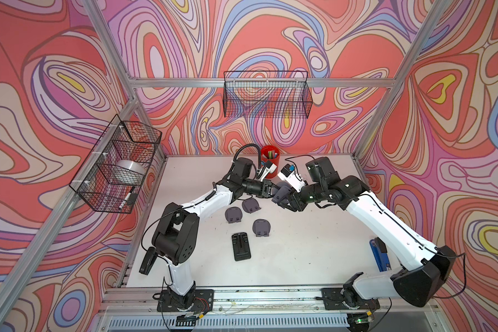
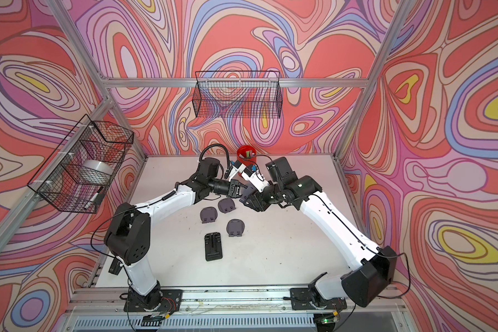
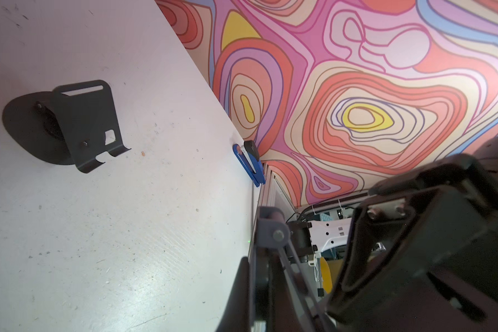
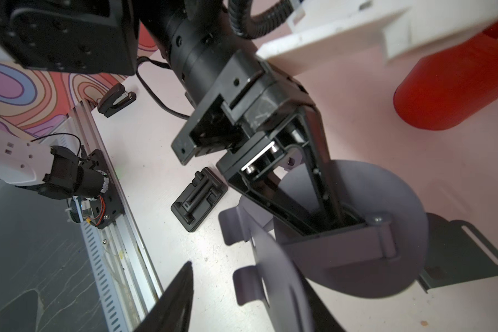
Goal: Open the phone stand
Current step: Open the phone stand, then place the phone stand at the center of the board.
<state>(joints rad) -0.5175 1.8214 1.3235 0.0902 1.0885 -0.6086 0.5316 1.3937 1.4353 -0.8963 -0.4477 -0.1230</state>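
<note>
A grey phone stand (image 1: 282, 190) (image 2: 248, 190) hangs above the back middle of the table, between the two arms. My left gripper (image 1: 272, 189) (image 2: 240, 191) is shut on it; the right wrist view shows the left gripper's fingers (image 4: 314, 201) pinching the round base disc (image 4: 391, 195) near the hinge (image 4: 381, 221). In the left wrist view the hinge (image 3: 272, 232) sits just past my left gripper (image 3: 259, 290). My right gripper (image 1: 285, 200) (image 2: 249, 201) (image 4: 247, 304) is open. The stand's hooked plate (image 4: 270, 258) lies against one of its fingers, well apart from the other.
Four more grey stands (image 1: 233, 215) (image 1: 250, 205) (image 1: 261, 227) and a black flat holder (image 1: 241, 246) lie mid-table. A red cup (image 1: 269, 155) stands at the back. A blue stapler (image 1: 380, 255) lies at the right edge and a black stapler (image 1: 147, 260) at the left front. Wire baskets (image 1: 266, 95) (image 1: 118, 163) hang on the walls.
</note>
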